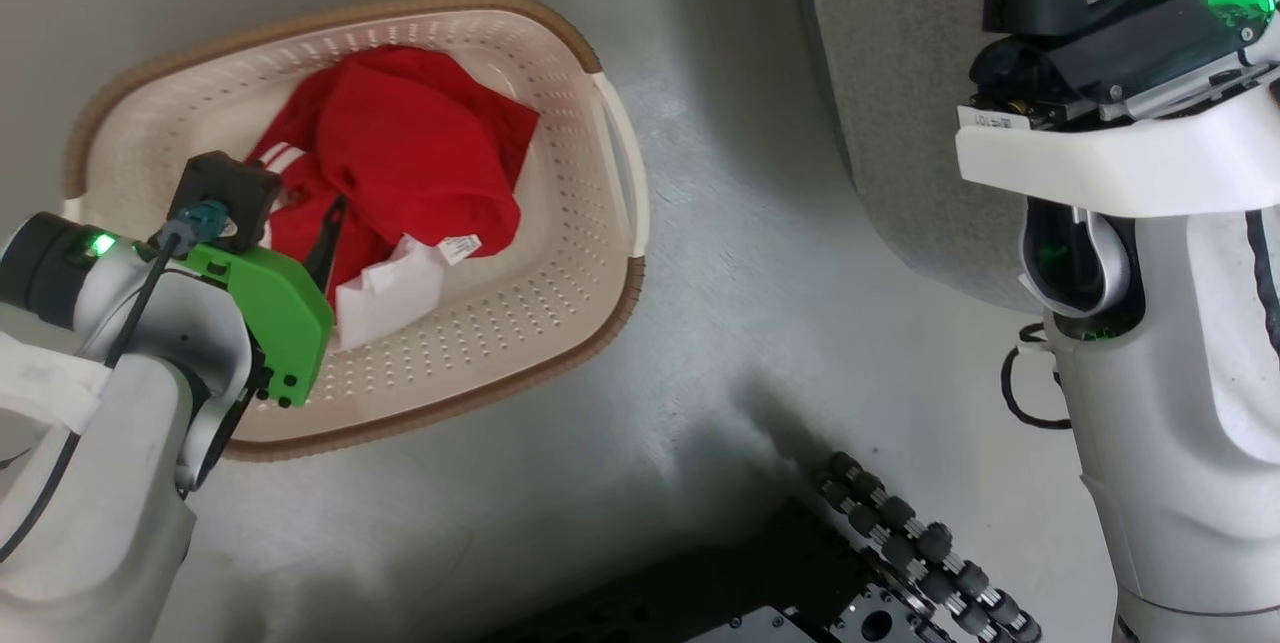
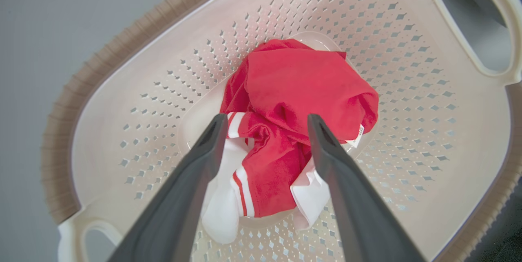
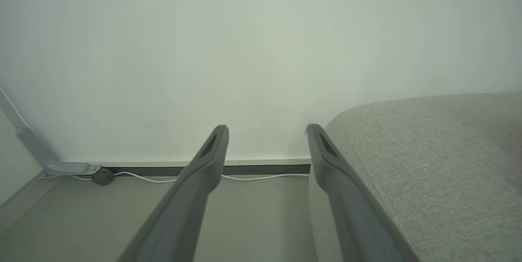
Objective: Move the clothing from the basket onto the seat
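Dark fingers of the left pincer (image 2: 265, 121) stand wide apart, gripping nothing. They reach down inside the basket (image 2: 134, 74) with their tips over the clothing (image 2: 301, 86); whether they touch the fabric cannot be told. Red garments with white stripes and white trim lie crumpled in a heap on the basket's floor, near its middle, with a small white label (image 2: 357, 135) at the heap's edge. Around them rise the basket's cream perforated walls, topped by a brown woven-look rim, with a white handle (image 1: 632, 173) at the end. The basket stands on the grey floor (image 1: 750, 343). Well apart from the basket, the right pincer (image 3: 267, 129) hangs with fingers spread and empty, just beside the rounded edge of the grey seat (image 3: 440, 160). It faces a pale wall (image 3: 244, 50) with a white cable (image 3: 261, 177) along its foot.
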Controlling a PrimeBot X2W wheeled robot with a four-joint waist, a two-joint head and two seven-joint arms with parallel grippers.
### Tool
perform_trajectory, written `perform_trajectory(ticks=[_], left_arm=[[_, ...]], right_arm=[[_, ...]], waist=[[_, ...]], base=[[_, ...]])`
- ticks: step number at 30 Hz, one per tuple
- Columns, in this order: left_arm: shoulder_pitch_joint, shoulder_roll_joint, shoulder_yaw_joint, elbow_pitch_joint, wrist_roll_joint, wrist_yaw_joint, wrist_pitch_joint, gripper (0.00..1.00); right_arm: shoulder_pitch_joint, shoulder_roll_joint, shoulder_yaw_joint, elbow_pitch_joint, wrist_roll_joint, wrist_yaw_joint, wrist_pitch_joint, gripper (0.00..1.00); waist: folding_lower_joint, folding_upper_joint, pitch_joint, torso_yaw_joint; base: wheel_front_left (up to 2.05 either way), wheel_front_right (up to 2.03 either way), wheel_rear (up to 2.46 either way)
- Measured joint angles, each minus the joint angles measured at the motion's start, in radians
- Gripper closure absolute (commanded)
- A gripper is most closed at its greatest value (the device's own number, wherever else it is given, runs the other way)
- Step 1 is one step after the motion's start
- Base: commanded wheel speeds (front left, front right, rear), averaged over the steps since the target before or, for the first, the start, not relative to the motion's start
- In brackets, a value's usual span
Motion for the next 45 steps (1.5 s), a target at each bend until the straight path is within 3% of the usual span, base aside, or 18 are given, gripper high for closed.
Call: perform_trajectory(ticks=[15, 24, 25, 26, 32, 38, 45], left_arm=[[-0.006, 0.047, 0.030, 0.016, -0.004, 0.003, 0.053, 0.00], [-0.026, 0.054, 0.032, 0.041, -0.008, 0.003, 0.053, 0.00], [-0.027, 0.054, 0.031, 0.043, -0.008, 0.003, 0.053, 0.56], [-0.028, 0.054, 0.031, 0.044, -0.009, 0.002, 0.052, 1.00], [-0.039, 0.039, 0.016, 0.057, -0.013, -0.003, 0.003, 1.00], [-0.040, -0.053, -0.007, 0.061, -0.056, -0.011, -0.106, 1.00], [-0.040, -0.108, 0.013, 0.056, -0.081, -0.011, -0.248, 1.00]], right_arm=[[-0.037, 0.002, 0.048, -0.021, 0.125, -0.075, 0.000, 0.00], [-0.037, 0.006, 0.062, -0.015, 0.130, -0.083, 0.000, 0.00], [-0.037, 0.006, 0.063, -0.014, 0.130, -0.084, 0.000, 0.00], [-0.037, 0.006, 0.064, -0.013, 0.130, -0.085, 0.000, 0.00], [-0.037, 0.007, 0.074, 0.015, 0.128, -0.090, 0.000, 0.00], [-0.037, 0.007, 0.042, 0.060, 0.064, -0.090, 0.000, 0.00], [-0.023, 0.007, -0.020, 0.083, -0.016, -0.077, 0.000, 0.00]], waist=[[0.0000, 0.0000, 0.126, -0.114], [0.0000, 0.0000, 0.156, -0.141], [-0.0001, 0.0000, 0.157, -0.142], [-0.0001, 0.0000, 0.157, -0.143], [-0.0001, 0.0000, 0.146, -0.152], [-0.0001, 0.0000, 0.097, -0.141], [-0.0001, 0.0000, 0.023, -0.086]], base=[[0.00, 0.00, 0.00], [0.00, 0.00, 0.00], [0.00, 0.00, 0.00], [0.00, 0.00, 0.00], [0.00, 0.00, 0.00], [0.00, 0.00, 0.00], [0.00, 0.00, 0.00]])
